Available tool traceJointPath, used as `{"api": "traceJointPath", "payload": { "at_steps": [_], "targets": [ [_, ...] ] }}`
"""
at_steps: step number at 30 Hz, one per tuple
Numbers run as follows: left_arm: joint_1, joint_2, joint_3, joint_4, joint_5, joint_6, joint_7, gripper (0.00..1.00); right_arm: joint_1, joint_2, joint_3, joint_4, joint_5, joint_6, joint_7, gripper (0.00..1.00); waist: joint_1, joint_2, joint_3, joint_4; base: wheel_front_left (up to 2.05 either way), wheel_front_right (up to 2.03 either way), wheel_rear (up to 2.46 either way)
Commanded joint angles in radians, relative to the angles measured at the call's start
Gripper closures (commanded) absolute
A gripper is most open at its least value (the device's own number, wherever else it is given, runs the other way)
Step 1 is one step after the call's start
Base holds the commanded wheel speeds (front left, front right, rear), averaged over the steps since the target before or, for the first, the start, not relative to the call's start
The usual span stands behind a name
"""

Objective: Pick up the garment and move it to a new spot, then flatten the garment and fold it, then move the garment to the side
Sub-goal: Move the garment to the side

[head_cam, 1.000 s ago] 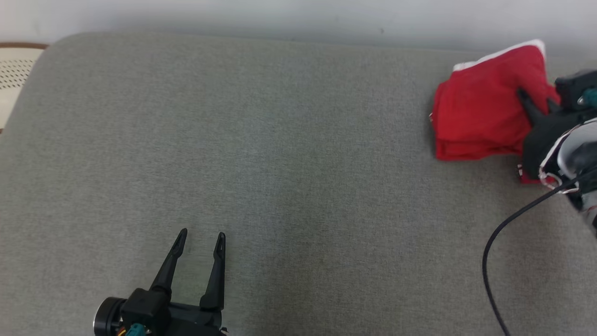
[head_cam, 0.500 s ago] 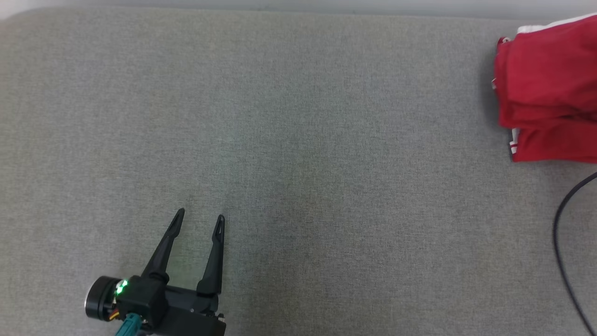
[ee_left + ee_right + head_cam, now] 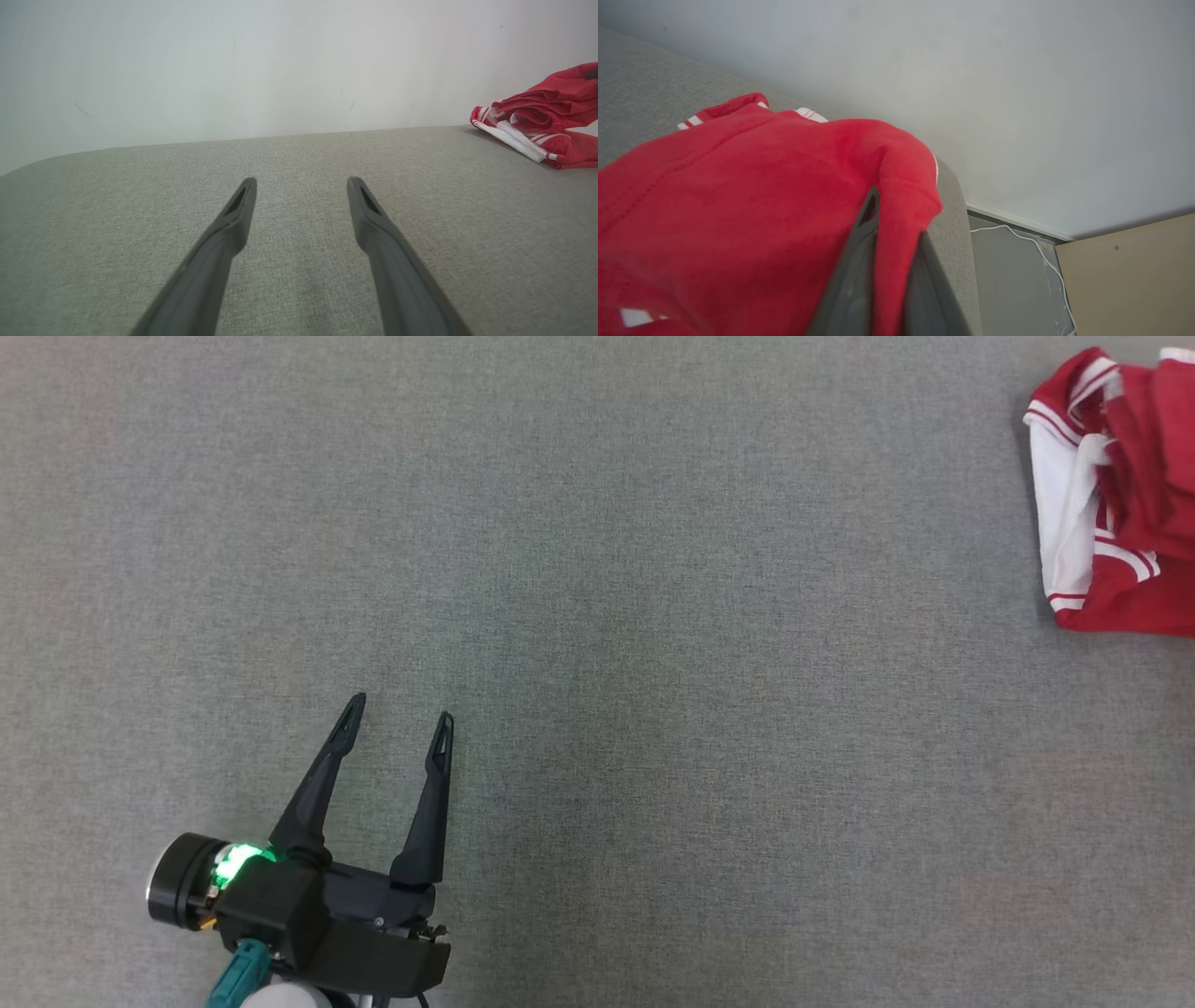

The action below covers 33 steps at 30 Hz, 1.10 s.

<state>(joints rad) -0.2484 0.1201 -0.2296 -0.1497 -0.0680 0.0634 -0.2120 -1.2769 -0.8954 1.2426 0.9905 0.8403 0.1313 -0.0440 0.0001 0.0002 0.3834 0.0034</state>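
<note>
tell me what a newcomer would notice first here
The red and white garment stands out, bunched at the upper right of the grey cushion. In the right wrist view the right gripper is shut on a fold of it. The left gripper sits open and empty at lower left.

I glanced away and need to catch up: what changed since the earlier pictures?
The head camera has tilted, so the shift across its picture is no move of the things. The garment, a neat folded stack before, is now bunched up with its white striped side showing, pinched by the shut right gripper. The left gripper stayed open and empty above the grey cushion.
</note>
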Motion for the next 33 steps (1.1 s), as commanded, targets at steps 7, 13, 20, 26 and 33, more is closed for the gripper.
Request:
{"api": "traceJointPath", "payload": {
  "at_steps": [7, 13, 20, 26, 33],
  "targets": [
    [0.011, 0.016, 0.002, -0.035, 0.009, 0.013, 0.013, 0.0, -0.027, -0.002, 0.02, 0.04, 0.002, -0.001, 0.006, 0.65, -0.0001, -0.0002, 0.007, -0.002, 0.0, 0.0, 0.0],
    [0.01, 0.019, 0.002, -0.03, 0.004, 0.019, 0.015, 0.0, -0.041, 0.013, 0.026, 0.085, -0.009, -0.001, -0.008, 0.0, -0.0001, -0.0002, 0.004, -0.004, 0.0, 0.0, 0.0],
    [0.024, 0.018, 0.005, -0.012, -0.008, 0.026, 0.003, 0.0, -0.058, 0.033, 0.03, 0.116, -0.025, -0.001, -0.029, 0.0, -0.0001, -0.0002, -0.018, -0.009, 0.0, 0.0, 0.0],
    [0.033, 0.012, 0.011, 0.017, -0.03, 0.034, -0.013, 0.0, -0.081, 0.077, -0.011, 0.12, 0.028, -0.001, -0.11, 0.0, -0.0001, -0.0002, -0.056, -0.019, 0.0, 0.0, 0.0],
    [0.065, 0.005, 0.017, 0.058, -0.054, 0.04, -0.03, 0.0, -0.025, 0.137, -0.097, 0.074, 0.136, -0.001, -0.207, 0.0, -0.0001, -0.0002, -0.128, -0.025, 0.0, 0.0, 0.0]
  ]
}}
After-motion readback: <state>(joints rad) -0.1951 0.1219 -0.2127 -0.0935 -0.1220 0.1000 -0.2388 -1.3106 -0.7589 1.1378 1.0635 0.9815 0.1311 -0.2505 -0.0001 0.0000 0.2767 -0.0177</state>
